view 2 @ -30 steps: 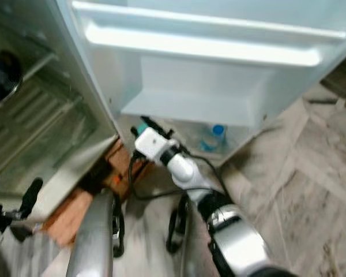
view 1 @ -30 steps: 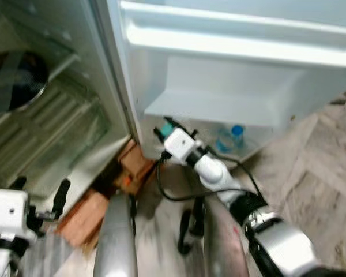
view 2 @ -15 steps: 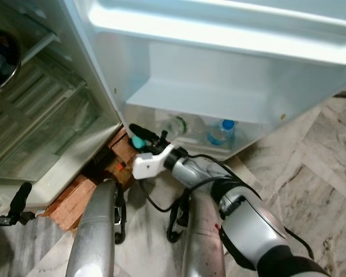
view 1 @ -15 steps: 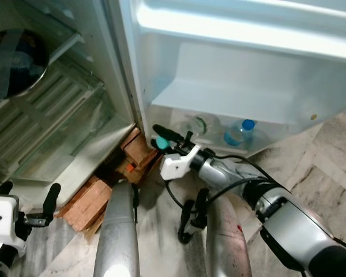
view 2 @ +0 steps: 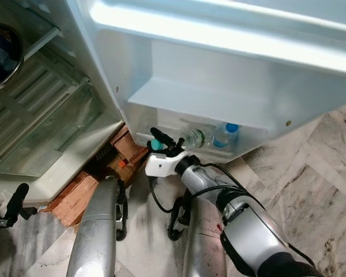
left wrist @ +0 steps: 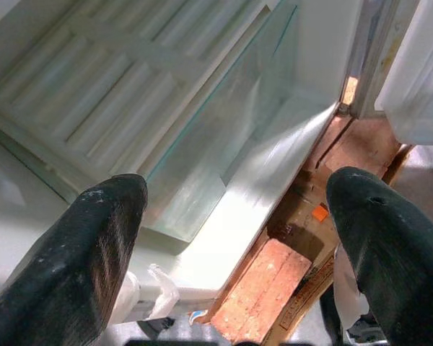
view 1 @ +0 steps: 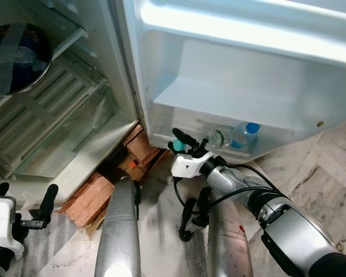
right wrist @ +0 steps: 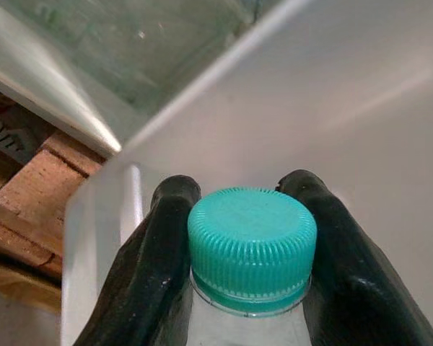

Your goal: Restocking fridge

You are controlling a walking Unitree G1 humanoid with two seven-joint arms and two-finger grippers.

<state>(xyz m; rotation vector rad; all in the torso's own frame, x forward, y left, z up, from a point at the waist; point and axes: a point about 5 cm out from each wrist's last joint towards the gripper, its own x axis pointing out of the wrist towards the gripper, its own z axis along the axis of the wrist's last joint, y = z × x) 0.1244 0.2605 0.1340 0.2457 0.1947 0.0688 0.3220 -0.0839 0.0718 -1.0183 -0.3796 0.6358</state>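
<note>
One teal-capped bottle (right wrist: pixel 250 249) clamped in the right end effector (view 1: pixel 180 142) just before the door bin (view 1: pixel 265 144); catching the rim could tip it.

Silver arms, white wrists, black fingers (left wrist: pixel 94 252)

Head downward; wrists near fridge (view 1: pixel 132 86).

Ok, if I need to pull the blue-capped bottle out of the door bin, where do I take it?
Take the blue-capped bottle by the neck just under its cap, coming down from above. It stands in the door bin, whose front wall covers its body, so only the top looks free for the fingers.
</note>
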